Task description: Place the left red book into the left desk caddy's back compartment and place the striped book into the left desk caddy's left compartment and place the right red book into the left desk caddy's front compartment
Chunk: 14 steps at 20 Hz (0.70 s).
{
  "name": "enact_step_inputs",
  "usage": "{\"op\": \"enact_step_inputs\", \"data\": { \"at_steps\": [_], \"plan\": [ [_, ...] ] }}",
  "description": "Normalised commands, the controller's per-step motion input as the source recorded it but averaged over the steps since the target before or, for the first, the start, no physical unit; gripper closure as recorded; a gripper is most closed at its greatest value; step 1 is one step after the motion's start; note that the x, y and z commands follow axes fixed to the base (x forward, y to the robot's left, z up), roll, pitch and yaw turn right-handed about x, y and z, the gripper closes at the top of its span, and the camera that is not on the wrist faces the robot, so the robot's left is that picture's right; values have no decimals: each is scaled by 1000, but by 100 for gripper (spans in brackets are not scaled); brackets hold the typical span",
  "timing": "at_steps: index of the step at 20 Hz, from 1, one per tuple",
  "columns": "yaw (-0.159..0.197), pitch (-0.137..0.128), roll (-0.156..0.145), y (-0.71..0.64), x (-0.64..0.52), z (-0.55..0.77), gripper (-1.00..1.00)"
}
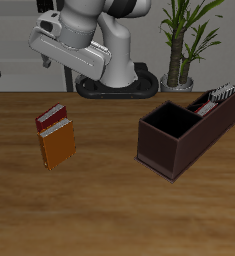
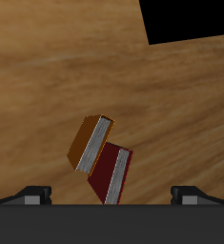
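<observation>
Right red book [image 1: 52,118] was seen upright beside orange-brown book [image 1: 59,145], well apart from left desk caddy [image 1: 174,140]. Gripper [image 2: 112,195] was poised above, apparently open and empty. Descent and grasp were judged next.

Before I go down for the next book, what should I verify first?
1. Gripper open and empty: ok, fingers stand wide apart.
2. Dark crimson right red book standing upright on the wooden table: ok.
3. Room around it for the fingers: not ok, the orange-brown book stands right against it.
4. Dark maroon left desk caddy, large square section empty: ok.
5. Grey-and-black striped book already in the caddy: ok; which slot, cannot tell.
</observation>
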Motion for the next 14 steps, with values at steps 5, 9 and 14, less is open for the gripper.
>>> {"op": "enact_step_inputs", "data": {
  "at_steps": [5,9,14],
  "plan": [
    [68,47,46,-286,-293,-207,-100],
    [52,31,64,-390,-195,-24,-100],
    [-12,-10,-12,-455,-206,-13,-100]
  ]
}}
